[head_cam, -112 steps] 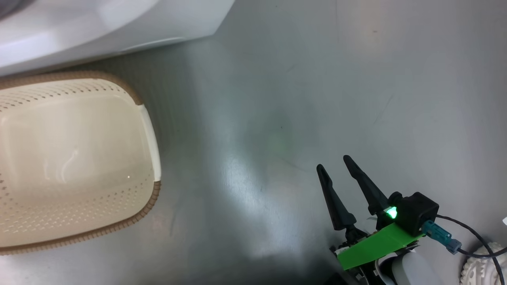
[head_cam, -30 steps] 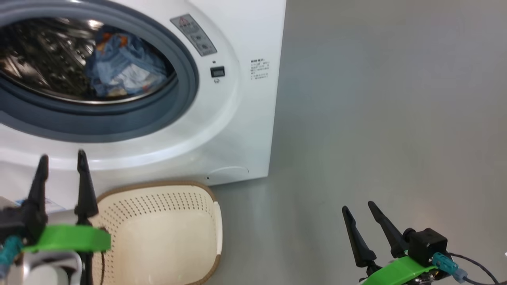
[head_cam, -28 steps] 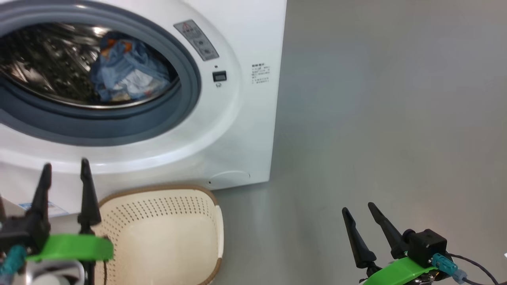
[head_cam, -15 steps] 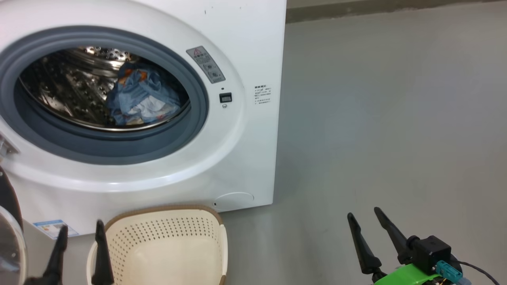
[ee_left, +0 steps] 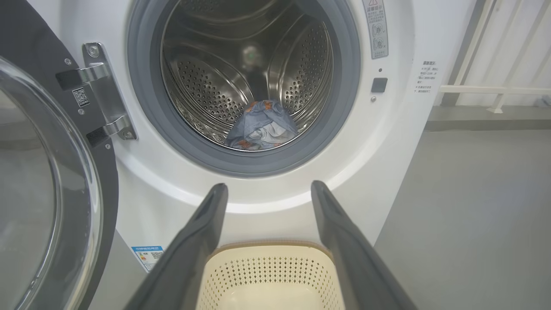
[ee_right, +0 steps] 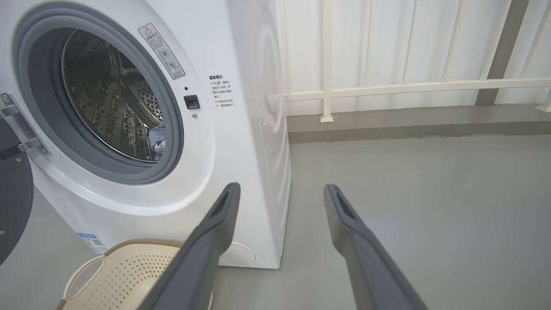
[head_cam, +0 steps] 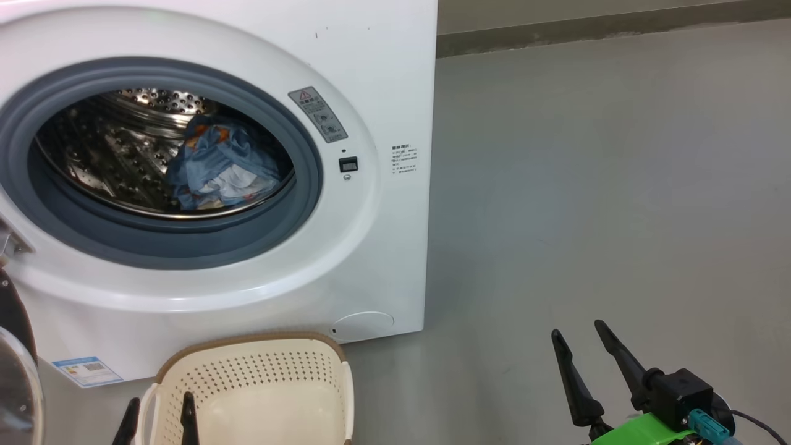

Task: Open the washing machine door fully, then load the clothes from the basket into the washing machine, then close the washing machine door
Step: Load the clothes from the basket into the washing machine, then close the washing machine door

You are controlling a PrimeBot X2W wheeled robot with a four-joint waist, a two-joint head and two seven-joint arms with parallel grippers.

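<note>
Low in the drum (ee_left: 206,86) of the washing machine (head_cam: 383,74): the clothes (head_cam: 210,167), bunched, blue with orange and a pale patch. Left of the washing machine's opening: the washing machine door (ee_left: 47,172). Hangs swung wide on its hinge (ee_left: 103,90). Just in front of the washing machine, on the floor (head_cam: 587,185): the basket (head_cam: 259,371). Sits upright. Facing the washing machine, above the basket: left gripper (ee_left: 267,186), 2 fingers spread, empty. Right of the washing machine, over the floor: right gripper (head_cam: 577,328), 2 fingers spread, empty.
</note>
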